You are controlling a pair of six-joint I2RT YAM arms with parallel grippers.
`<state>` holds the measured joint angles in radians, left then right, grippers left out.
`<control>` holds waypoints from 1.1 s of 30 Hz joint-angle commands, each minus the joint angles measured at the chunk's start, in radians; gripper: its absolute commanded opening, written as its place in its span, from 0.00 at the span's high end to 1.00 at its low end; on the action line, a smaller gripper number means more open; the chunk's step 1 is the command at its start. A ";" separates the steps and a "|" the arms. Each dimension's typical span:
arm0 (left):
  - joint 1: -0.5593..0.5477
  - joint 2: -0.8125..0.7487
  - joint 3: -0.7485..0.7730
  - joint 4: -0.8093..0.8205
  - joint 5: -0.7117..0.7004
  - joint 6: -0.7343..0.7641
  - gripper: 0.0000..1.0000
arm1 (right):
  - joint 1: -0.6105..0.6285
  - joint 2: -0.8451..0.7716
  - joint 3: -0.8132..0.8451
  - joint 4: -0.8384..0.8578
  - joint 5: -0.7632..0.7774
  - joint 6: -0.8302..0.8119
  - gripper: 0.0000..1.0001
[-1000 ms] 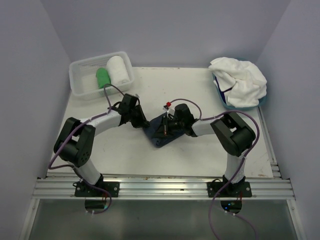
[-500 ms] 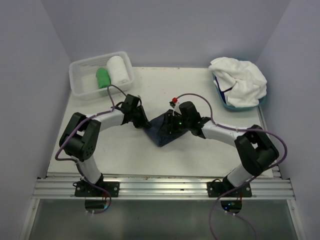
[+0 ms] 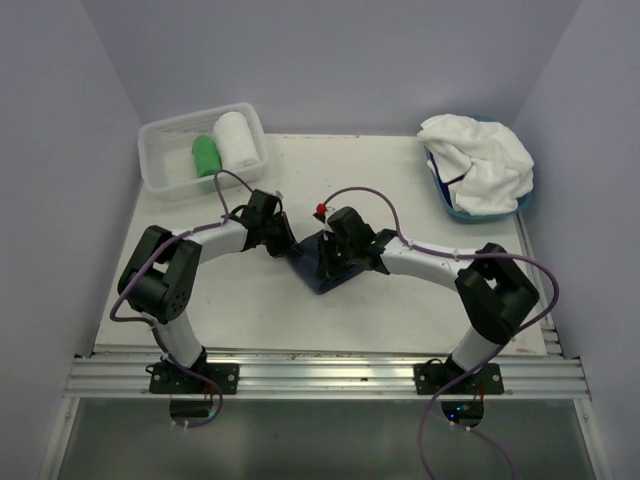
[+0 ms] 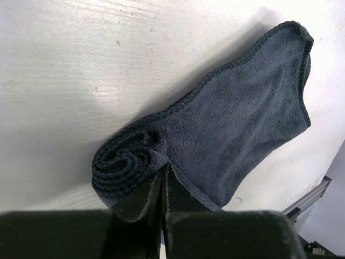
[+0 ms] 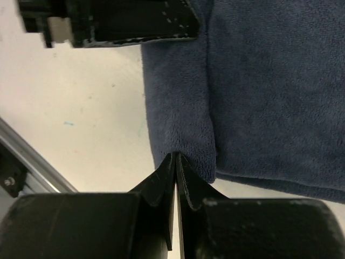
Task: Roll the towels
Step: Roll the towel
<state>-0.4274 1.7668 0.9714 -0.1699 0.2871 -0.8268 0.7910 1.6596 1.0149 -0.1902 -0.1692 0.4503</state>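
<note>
A dark navy towel [image 3: 328,272] lies mid-table, partly rolled. In the left wrist view its coiled end [image 4: 126,164] sits at the left and the flat part [image 4: 242,113] spreads to the right. My left gripper [image 4: 163,169] is shut, its tips pinching the towel's edge right beside the coil. Across from it, my right gripper [image 5: 176,156] is shut on the folded edge of the same towel [image 5: 259,81]. From above, the left gripper [image 3: 291,250] and the right gripper [image 3: 327,262] meet over the cloth. More white towels [image 3: 478,160] are heaped at the back right.
A clear plastic basket [image 3: 165,150] at the back left holds a rolled green towel [image 3: 206,155] and a rolled white towel [image 3: 234,138]. The light blue tub [image 3: 450,207] under the white heap stands at the back right. The metal rail [image 3: 330,375] runs along the near edge.
My right gripper has turned but hardly shifted at the navy towel, which looks about the same. The left gripper has stayed at the towel's left end.
</note>
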 commanded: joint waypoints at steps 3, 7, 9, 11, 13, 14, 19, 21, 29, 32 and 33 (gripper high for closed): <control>0.003 -0.009 -0.037 -0.023 -0.034 0.041 0.97 | -0.003 0.063 0.041 -0.034 0.033 -0.048 0.94; 0.003 -0.017 -0.036 -0.026 -0.032 0.046 0.97 | 0.019 0.094 0.005 -0.012 0.004 -0.036 0.96; 0.004 -0.017 -0.034 -0.026 -0.032 0.046 0.97 | 0.034 0.101 -0.010 0.006 -0.006 -0.027 0.96; 0.003 -0.017 -0.036 -0.029 -0.034 0.049 0.97 | 0.045 0.115 -0.015 0.009 -0.004 -0.018 0.96; 0.003 -0.015 -0.036 -0.033 -0.029 0.051 0.97 | 0.050 0.121 -0.012 0.003 -0.016 -0.018 0.98; 0.003 -0.017 -0.036 -0.034 -0.028 0.051 0.97 | 0.051 0.112 -0.009 -0.014 -0.016 -0.018 0.99; 0.003 -0.029 -0.039 -0.040 -0.019 0.058 0.97 | 0.063 -0.021 -0.012 -0.061 0.092 -0.047 0.94; 0.004 -0.033 -0.043 -0.039 -0.013 0.061 0.97 | 0.071 -0.055 0.016 -0.093 0.132 -0.062 0.89; 0.003 -0.046 -0.053 -0.042 -0.005 0.066 0.97 | 0.086 0.043 0.143 -0.123 0.186 -0.124 0.68; 0.003 -0.049 -0.056 -0.045 -0.006 0.064 0.97 | 0.131 0.061 0.177 -0.135 0.243 -0.159 0.54; 0.003 -0.047 -0.054 -0.046 -0.005 0.066 0.97 | 0.142 0.069 0.186 -0.140 0.260 -0.170 0.53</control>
<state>-0.4274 1.7367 0.9436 -0.1654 0.2928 -0.7990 0.8898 1.7142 1.1469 -0.2989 0.0128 0.3389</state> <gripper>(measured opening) 0.035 0.461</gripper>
